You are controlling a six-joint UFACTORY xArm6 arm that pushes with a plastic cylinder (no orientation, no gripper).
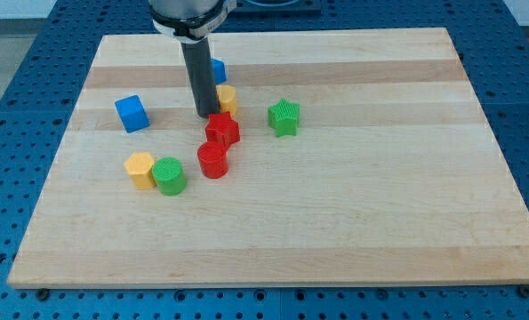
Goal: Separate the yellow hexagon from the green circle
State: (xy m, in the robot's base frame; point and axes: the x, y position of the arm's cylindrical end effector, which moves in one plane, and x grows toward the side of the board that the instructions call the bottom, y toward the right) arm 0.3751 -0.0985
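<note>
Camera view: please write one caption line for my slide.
Yellow hexagon touches green circle; my tip stands apart, above them.

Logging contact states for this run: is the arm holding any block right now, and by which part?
Nothing is held; the rod cannot grip. My tip stands just above the red star, beside a yellow block, well away from the yellow hexagon and green circle.

blue block (218, 69) and yellow block (228, 97) half-hidden behind rod (199, 76)
</note>
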